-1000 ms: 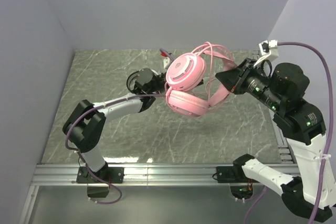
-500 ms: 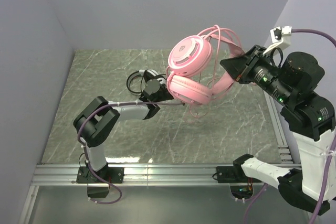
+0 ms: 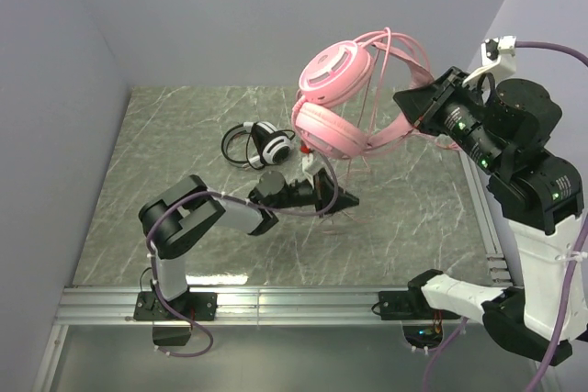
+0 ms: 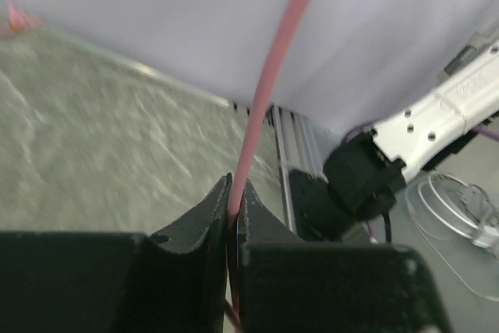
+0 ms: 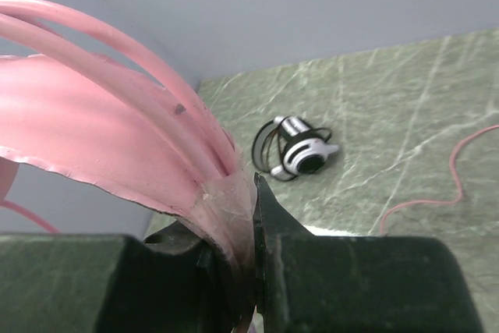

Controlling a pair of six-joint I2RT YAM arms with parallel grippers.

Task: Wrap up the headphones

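The pink headphones hang high above the table's back right. My right gripper is shut on their pink headband, and the pink tubes of their frame arch along the band. Low over the middle of the table, my left gripper is shut on the pink cable, which rises taut from between its jaws. In the wrist views the left gripper and right gripper show no gap beside what they pinch. The black and white headphones lie on the marble table, cable coiled around them.
Grey walls close in the table on the left, back and right. A metal rail runs along the near edge, another along the right edge. Loose pink cable trails on the marble. The right arm's base stands on the near rail, to the right of the left gripper.
The right arm has lifted the pink headphones higher and to the right. The left gripper has swung from behind the headphones toward the table's middle, closing further on the pink cable.
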